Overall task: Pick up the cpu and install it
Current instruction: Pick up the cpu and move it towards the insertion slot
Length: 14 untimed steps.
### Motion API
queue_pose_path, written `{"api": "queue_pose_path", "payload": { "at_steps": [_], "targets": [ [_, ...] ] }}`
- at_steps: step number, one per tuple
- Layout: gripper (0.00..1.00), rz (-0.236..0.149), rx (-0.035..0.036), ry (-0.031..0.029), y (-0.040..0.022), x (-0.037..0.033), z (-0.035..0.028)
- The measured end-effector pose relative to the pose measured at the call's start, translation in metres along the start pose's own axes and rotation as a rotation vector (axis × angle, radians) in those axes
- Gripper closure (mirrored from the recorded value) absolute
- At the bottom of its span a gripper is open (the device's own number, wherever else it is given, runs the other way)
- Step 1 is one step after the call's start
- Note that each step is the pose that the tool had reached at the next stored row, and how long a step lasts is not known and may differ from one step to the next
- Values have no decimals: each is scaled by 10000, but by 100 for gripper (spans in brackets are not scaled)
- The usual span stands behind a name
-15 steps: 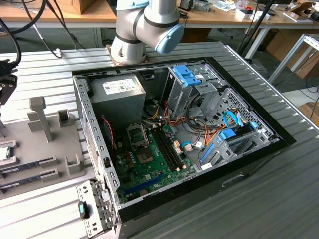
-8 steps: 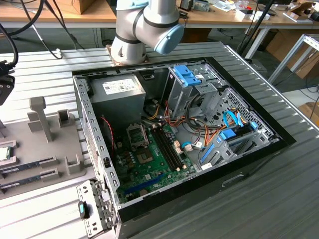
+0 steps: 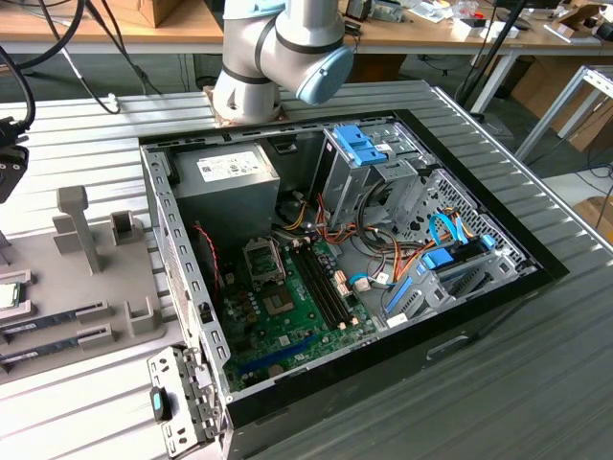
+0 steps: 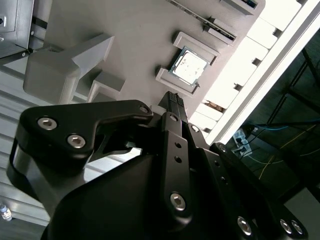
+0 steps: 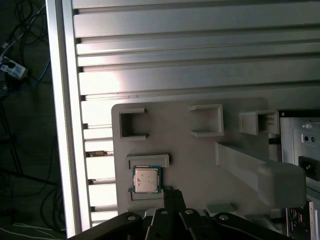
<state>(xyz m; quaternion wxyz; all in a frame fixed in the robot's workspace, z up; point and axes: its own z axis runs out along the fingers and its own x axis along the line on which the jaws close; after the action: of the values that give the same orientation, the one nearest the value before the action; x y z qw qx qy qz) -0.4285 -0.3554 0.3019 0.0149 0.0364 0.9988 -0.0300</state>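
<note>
Leaned from the grey-and-blue jointed arm base (image 3: 278, 48) towards the exterior view's left, over the light grey moulded plastic tray (image 5: 200, 165). Pointed the black metal gripper (image 4: 173, 99) down at that tray, tips pressed together and clamped on nothing. Hung just beside, apart from, the small flat square silvery cpu with a green rim (image 5: 146, 179). Found that cpu lying flat between two raised grey brackets, outside the open computer case (image 3: 364, 259).

The cpu (image 5: 146, 179) is silvery-grey with a green rim; the tray (image 5: 190, 165), pale grey.
</note>
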Motion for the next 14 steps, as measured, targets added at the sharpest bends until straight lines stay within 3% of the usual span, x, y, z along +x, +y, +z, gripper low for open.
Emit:
{"api": "queue_pose_path", "payload": {
  "at_steps": [6, 11, 14],
  "targets": [
    [89, 0, -1, 0, 0, 0, 1],
    [52, 0, 0, 0, 0, 0, 1],
    [52, 0, 0, 0, 0, 0, 2]
  ]
}}
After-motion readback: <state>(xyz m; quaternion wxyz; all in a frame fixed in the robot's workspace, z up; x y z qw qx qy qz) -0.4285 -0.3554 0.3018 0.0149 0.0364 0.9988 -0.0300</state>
